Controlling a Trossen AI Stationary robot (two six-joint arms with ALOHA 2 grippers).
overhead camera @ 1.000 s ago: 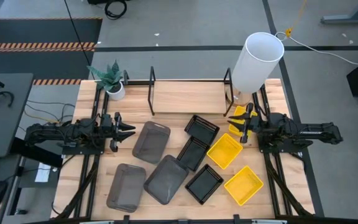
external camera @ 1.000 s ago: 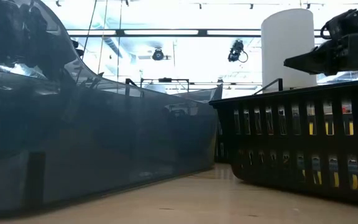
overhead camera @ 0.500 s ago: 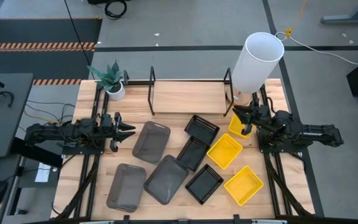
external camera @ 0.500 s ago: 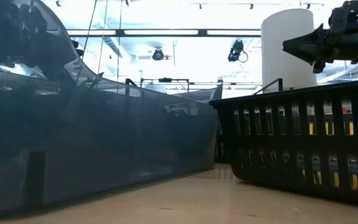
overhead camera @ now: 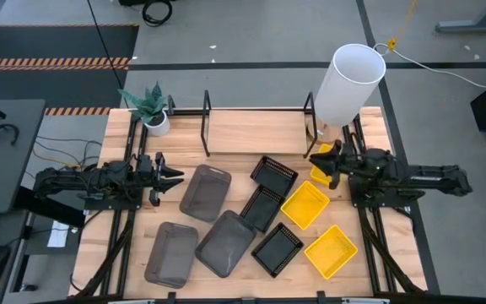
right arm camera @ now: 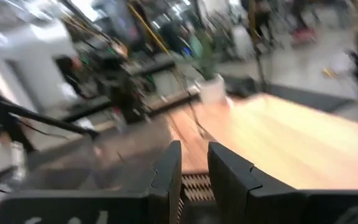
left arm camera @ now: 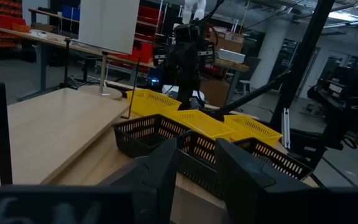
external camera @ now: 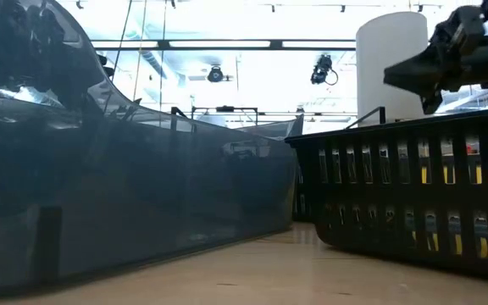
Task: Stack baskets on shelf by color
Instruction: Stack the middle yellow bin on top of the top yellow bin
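Right gripper (overhead camera: 325, 158) centre-right in high view, above small yellow basket (overhead camera: 321, 172) near white cylinder (overhead camera: 348, 86); fingers slightly parted, holding nothing; left gripper (overhead camera: 175, 177) centre-left, beside grey basket (overhead camera: 205, 192), fingers narrowly apart, empty; shelf (overhead camera: 256, 131) upper centre, plank bare; remaining baskets crowd lower centre; black basket (overhead camera: 273, 173) just below shelf edge.
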